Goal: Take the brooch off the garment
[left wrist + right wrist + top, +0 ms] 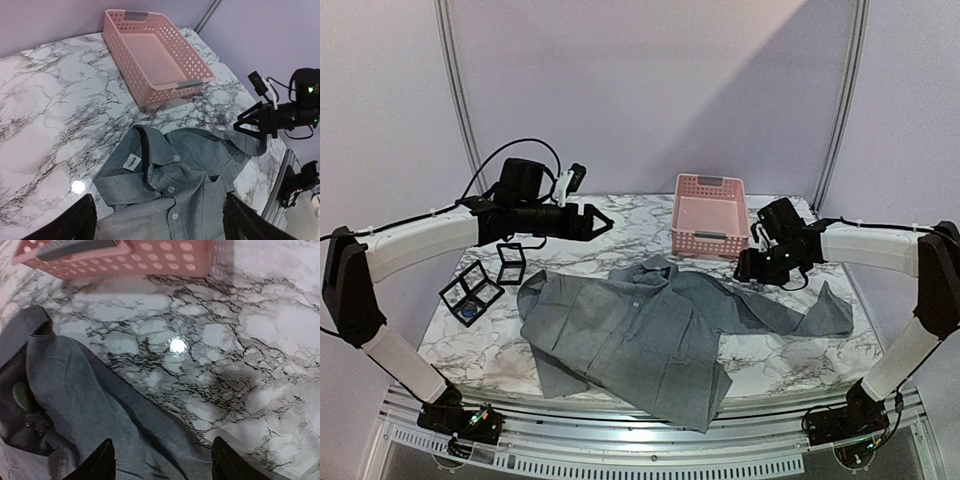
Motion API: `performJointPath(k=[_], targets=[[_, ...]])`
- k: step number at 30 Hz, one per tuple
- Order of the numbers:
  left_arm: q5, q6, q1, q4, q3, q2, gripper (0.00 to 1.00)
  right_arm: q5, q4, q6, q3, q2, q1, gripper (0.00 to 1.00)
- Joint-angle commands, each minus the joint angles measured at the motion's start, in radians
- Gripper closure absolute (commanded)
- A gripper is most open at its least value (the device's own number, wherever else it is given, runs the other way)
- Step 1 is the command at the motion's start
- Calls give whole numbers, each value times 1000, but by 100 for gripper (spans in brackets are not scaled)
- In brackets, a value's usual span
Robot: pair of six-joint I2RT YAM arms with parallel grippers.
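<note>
The grey garment [640, 325], a buttoned shirt, lies spread over the middle of the marble table, collar toward the back. In the left wrist view its collar, white label and buttons [172, 187] fill the lower half. The brooch [24, 399], a pale green piece with a dark ornament below it, sits on a fold of the garment [90, 405] at the left edge of the right wrist view. My left gripper [603, 222] hovers open, high above the table to the back left of the collar. My right gripper [744, 268] is open just over the right sleeve, holding nothing.
A pink perforated basket [708, 214] stands behind the shirt at the back centre, its rim [172, 84] close to the collar. Two small black-framed clear boxes [470, 290] rest on the table to the left. Part of the shirt hangs over the table's front edge [690, 405].
</note>
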Motion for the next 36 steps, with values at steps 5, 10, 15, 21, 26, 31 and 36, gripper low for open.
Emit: performJointPath(k=[5, 10, 15, 21, 26, 31, 36], targets=[[17, 7, -71, 31, -48, 25, 12, 60, -87, -37, 46, 135, 16, 36], [-13, 32, -120, -17, -21, 62, 12, 67, -89, -33, 42, 173, 19, 41], [-46, 51, -194, -75, 39, 117, 12, 93, -60, -13, 28, 166, 18, 76], [-131, -36, -238, -10, 28, 140, 6, 125, -5, 10, 10, 133, 18, 100], [-193, -183, -284, 116, 49, 201, 3, 188, 9, -5, 16, 76, -15, 100], [-220, -240, -311, 138, 124, 304, 2, 184, 44, -49, 21, 47, -69, 100], [-300, -208, -346, 40, 231, 406, 2, 233, 41, -60, 24, 54, -98, 100]])
